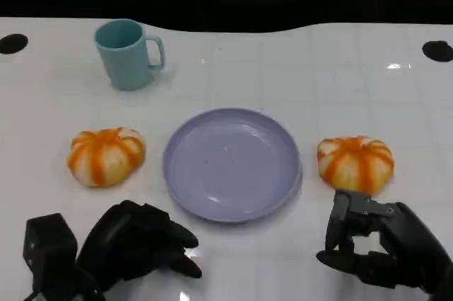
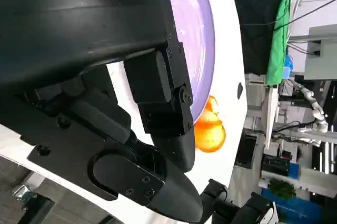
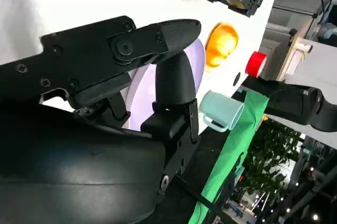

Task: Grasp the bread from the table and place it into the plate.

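Nearest to the camera, at the lower edge of the head view, our two black hands wait over the white table (image 1: 283,67). Our right hand (image 1: 379,244) is at the lower right, its fingers bent into a loose hook with nothing between them. Our left hand (image 1: 138,241) is at the lower left, its fingers curled inward and also holding nothing.

We see two orange-and-white striped buns. One bread (image 1: 355,162) lies at the right of centre, just above our right hand and just beside the right rim of the plate (image 1: 212,202); we cannot tell if it touches the rim. The other bread (image 1: 106,156) lies at the left of centre, a little apart from the plate's left rim and above our left hand. The lilac plate sits in the middle of the frame, between the two buns, and has nothing in it. We judge that this layout gives each hand a bun on its own side and a short way to the plate.

No grasp has begun, we think; the right hand seems closest to its bun and would need to open wider first.

A teal mug (image 1: 129,53) stands at the upper left, well apart from everything, handle to the right.
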`<state>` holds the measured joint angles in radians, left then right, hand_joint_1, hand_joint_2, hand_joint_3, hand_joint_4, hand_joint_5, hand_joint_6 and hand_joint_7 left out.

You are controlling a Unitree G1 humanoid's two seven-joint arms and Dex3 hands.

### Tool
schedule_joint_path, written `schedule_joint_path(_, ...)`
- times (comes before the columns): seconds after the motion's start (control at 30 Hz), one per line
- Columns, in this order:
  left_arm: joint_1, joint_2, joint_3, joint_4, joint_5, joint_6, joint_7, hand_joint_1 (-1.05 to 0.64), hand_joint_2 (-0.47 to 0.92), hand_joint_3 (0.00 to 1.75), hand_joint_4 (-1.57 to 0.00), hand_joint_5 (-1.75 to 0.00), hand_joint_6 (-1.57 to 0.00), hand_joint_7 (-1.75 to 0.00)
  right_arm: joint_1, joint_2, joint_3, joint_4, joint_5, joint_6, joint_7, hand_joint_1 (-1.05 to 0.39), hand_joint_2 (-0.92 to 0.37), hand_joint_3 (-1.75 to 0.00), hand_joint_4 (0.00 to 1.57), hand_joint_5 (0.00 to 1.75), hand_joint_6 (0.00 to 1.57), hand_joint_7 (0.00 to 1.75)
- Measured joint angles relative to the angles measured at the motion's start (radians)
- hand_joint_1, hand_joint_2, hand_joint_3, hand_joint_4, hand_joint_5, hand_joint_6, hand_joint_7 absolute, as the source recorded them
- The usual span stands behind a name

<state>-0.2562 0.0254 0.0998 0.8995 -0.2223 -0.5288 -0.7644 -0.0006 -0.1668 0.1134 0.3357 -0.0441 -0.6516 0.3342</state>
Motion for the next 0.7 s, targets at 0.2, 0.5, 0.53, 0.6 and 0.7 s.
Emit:
schedule_joint_path(0.2, 0.000, 0.000, 0.000, 0.002, 0.000, 0.000, 0.000, -1.05, 0.79, 0.00, -1.57, -0.21, -1.56, -0.01, 0.000, 0.000, 0.000, -0.002, 0.002, 0.004, 0.000, -0.42, -0.92, -0.09, 0.70, 1.75, 0.54, 1.71)
schedule_joint_path(0.5, -0.001, 0.000, 0.000, 0.003, 0.000, 0.001, 0.000, -1.05, 0.78, 0.00, -1.56, -0.20, -1.55, 0.00, -0.004, 0.001, -0.012, -0.051, 0.045, 0.037, 0.003, -0.42, -0.92, -0.09, 0.51, 1.37, 0.53, 0.87)
schedule_joint_path(0.53, -0.001, 0.000, 0.000, 0.003, 0.000, 0.001, 0.000, -1.05, 0.79, 0.00, -1.57, -0.20, -1.55, 0.00, -0.005, 0.000, -0.014, -0.053, 0.046, 0.037, 0.003, -0.41, -0.92, -0.07, 0.49, 1.25, 0.51, 0.75)
schedule_joint_path(0.6, -0.001, 0.000, 0.000, 0.003, 0.000, 0.001, 0.000, -1.05, 0.79, 0.00, -1.57, -0.20, -1.56, 0.00, -0.006, -0.004, -0.017, -0.055, 0.040, 0.035, 0.000, -0.41, -0.92, -0.05, 0.46, 1.05, 0.50, 0.55)
schedule_joint_path(0.7, -0.001, 0.000, -0.001, 0.003, 0.000, 0.001, 0.000, -1.05, 0.79, 0.00, -1.57, -0.20, -1.55, 0.00, -0.007, -0.021, -0.032, -0.078, 0.007, 0.031, -0.019, -0.39, -0.92, -0.01, 0.40, 0.85, 0.52, 0.31)
